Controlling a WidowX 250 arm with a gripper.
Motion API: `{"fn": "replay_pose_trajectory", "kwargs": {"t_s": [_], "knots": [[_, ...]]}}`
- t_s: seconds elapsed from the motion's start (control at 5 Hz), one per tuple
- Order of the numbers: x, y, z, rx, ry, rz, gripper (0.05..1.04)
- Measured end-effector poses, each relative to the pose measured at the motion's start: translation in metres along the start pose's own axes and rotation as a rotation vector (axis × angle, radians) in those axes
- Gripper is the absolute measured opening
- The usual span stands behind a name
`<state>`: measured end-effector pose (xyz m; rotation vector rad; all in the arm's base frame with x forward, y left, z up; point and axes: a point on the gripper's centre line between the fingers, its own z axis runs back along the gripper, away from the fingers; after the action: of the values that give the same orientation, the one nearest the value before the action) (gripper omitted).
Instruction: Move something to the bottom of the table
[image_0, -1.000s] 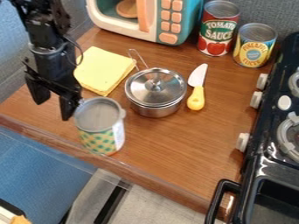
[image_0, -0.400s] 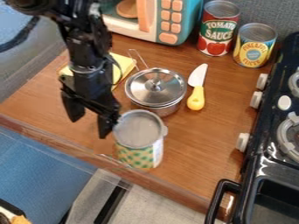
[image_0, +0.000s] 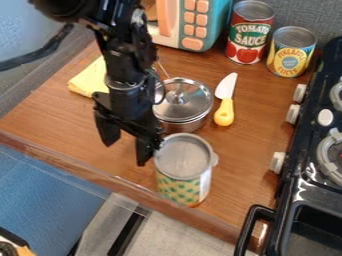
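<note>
Running along the near side of the wooden table (image_0: 247, 150), the change is a slide to the right in the camera view, toward the stove (image_0: 300, 175), which itself stands where it did. The toy microwave (image_0: 200, 30) at the far side is likewise unmoved. The black arm (image_0: 130, 65) has swung rightward and a little nearer over the last second, and its gripper (image_0: 125, 154) comes with it, hanging low over the wood. The jaws are spread, with nothing between them; one finger's outer side is right against, or very close to, the green-and-yellow patterned can (image_0: 184, 172). That can, the task's thing, has travelled with the gripper and now stands upright close to the near edge, so it looks pushed rather than grasped. The red-labelled can (image_0: 248, 40) and the yellow-and-blue can (image_0: 289, 55) keep their places, as do the lidded metal pot (image_0: 180, 107) and the knife (image_0: 224, 112).

For the task, the can seems well advanced toward the bottom of the table, perhaps nearly there. Any further push likely calls for a short, gentle stroke: too much toward the edge could tip it off.
</note>
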<state>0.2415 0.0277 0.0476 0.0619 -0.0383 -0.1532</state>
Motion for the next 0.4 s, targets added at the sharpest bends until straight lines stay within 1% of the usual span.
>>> {"fn": "replay_pose_trajectory", "kwargs": {"t_s": [0.2, 0.4], "knots": [[-0.001, 0.004, 0.007, -0.014, -0.002, -0.008, 1.0], [-0.002, 0.016, 0.024, -0.006, -0.042, -0.006, 1.0]]}}
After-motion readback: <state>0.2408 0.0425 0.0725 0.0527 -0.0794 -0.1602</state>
